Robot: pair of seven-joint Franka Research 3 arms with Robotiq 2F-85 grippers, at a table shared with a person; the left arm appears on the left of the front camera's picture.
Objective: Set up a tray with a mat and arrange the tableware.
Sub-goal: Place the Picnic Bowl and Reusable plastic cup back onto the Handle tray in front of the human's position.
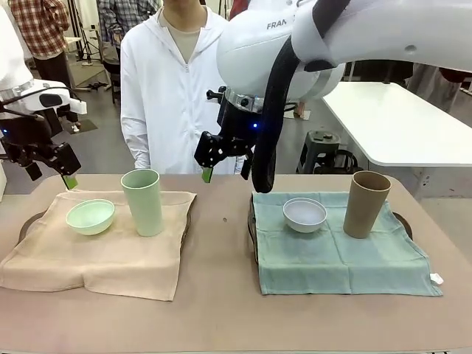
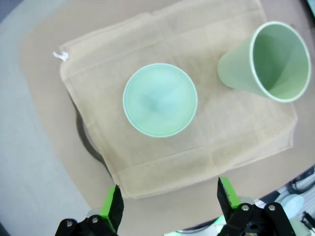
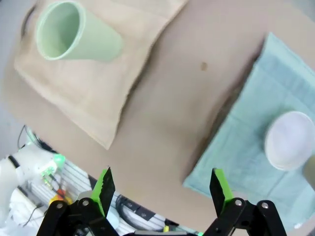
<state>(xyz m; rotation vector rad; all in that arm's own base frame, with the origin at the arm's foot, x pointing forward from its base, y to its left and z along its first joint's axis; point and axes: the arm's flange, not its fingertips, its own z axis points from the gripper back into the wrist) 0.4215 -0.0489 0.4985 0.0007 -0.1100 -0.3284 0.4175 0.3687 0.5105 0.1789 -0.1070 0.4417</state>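
On the left tray [image 1: 26,222] lies a beige mat [image 1: 103,254] carrying a pale green bowl [image 1: 90,217] and a tall green cup [image 1: 143,202]. The right tray [image 1: 403,220] has a teal mat [image 1: 339,258] with a white bowl [image 1: 304,214] and a tall brown cup [image 1: 366,204]. My left gripper [image 1: 51,175] hovers open above the far left edge; its wrist view looks down on the green bowl [image 2: 160,100] and green cup [image 2: 268,61] past the open gripper [image 2: 170,199]. My right gripper [image 1: 225,173] hangs open above the gap between the trays, also empty [image 3: 161,189], over bare table between the beige mat [image 3: 98,83] and the teal mat [image 3: 261,113].
A person in a white coat [image 1: 173,96] stands at the far side, between the two arms. A white table [image 1: 398,118] and a stool [image 1: 321,147] stand behind at the right. Bare tabletop [image 1: 221,243] runs between the trays and along the front.
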